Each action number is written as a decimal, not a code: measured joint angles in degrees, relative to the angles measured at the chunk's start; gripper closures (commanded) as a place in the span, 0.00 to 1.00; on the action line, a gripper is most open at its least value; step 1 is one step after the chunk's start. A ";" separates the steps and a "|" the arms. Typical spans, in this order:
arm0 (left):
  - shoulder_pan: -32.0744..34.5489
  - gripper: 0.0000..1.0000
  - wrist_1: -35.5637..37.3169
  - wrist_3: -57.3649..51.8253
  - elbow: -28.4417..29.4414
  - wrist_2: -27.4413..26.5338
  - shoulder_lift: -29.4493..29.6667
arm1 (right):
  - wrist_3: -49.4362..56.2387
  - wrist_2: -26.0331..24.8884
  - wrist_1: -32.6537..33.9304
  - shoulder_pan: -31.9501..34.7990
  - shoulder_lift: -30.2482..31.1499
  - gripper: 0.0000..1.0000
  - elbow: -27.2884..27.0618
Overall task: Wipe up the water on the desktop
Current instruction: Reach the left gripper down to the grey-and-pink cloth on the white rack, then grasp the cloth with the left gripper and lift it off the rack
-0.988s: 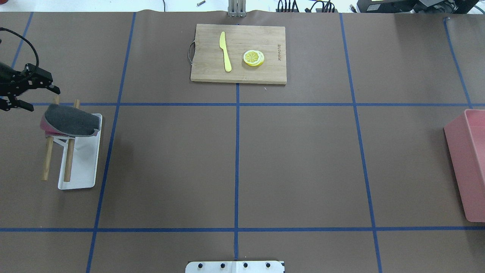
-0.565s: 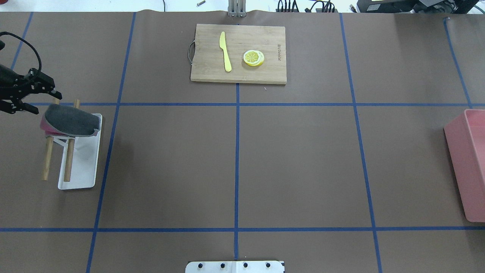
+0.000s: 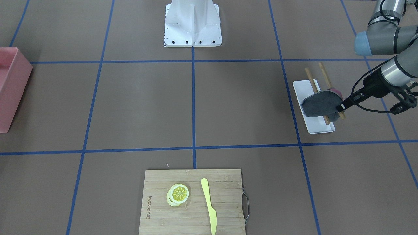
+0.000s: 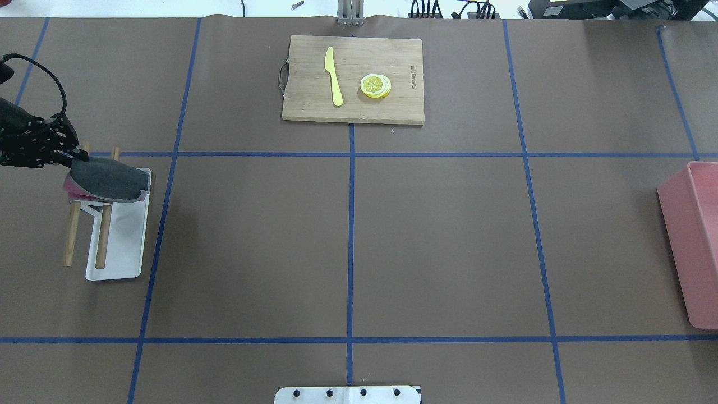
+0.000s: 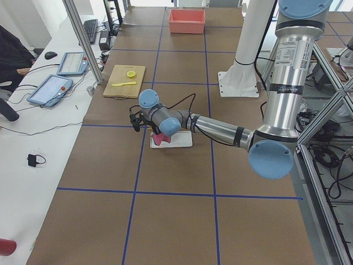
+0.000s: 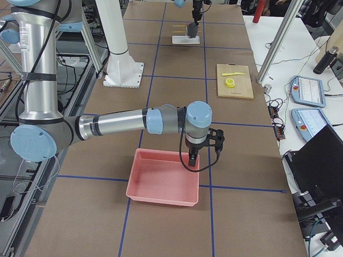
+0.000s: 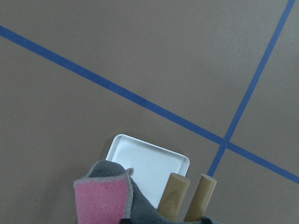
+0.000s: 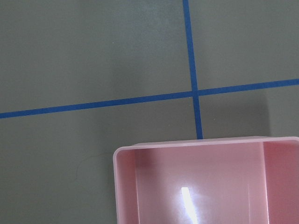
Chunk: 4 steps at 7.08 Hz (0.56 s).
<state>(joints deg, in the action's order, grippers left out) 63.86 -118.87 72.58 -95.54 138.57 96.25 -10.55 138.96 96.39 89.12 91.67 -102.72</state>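
Observation:
The brown desktop (image 4: 252,241) with blue tape lines shows no water that I can make out. A grey and pink cloth (image 4: 106,178) hangs over two wooden rods (image 4: 102,235) above a small white tray (image 4: 120,247) at the far left. My left gripper (image 4: 76,156) is at the cloth's far left edge, its fingers half open and closing on it; it also shows in the front view (image 3: 341,106). The left wrist view shows the cloth (image 7: 103,200) right below the camera. My right gripper (image 6: 193,158) shows only in the right side view, over the pink bin's rim; it is wide open.
A bamboo cutting board (image 4: 392,53) at the back centre carries a yellow knife (image 4: 334,76) and lemon slices (image 4: 375,86). A pink bin (image 4: 693,241) stands at the right edge. The robot base plate (image 4: 348,394) is at the front centre.
My left gripper has moved right and down onto the cloth's edge, and its fingers, spread wide before, are now half open and closing on the cloth. The cloth has shifted slightly.

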 measured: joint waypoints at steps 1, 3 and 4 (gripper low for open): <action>0.09 1.00 0.11 -0.10 -0.14 0.38 -0.37 | 0.00 0.24 -0.05 0.00 0.00 0.00 -0.04; 1.23 1.00 0.37 -0.47 -0.48 3.08 -1.00 | 0.00 0.93 -0.06 0.00 0.00 0.00 -0.20; 2.96 1.00 0.48 -0.55 -0.81 4.82 -1.24 | 0.00 1.10 -0.05 0.00 0.00 0.00 -0.33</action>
<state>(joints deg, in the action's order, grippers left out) 66.82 -118.39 72.03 -96.35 143.38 95.01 -10.55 140.06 96.34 89.12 91.67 -103.05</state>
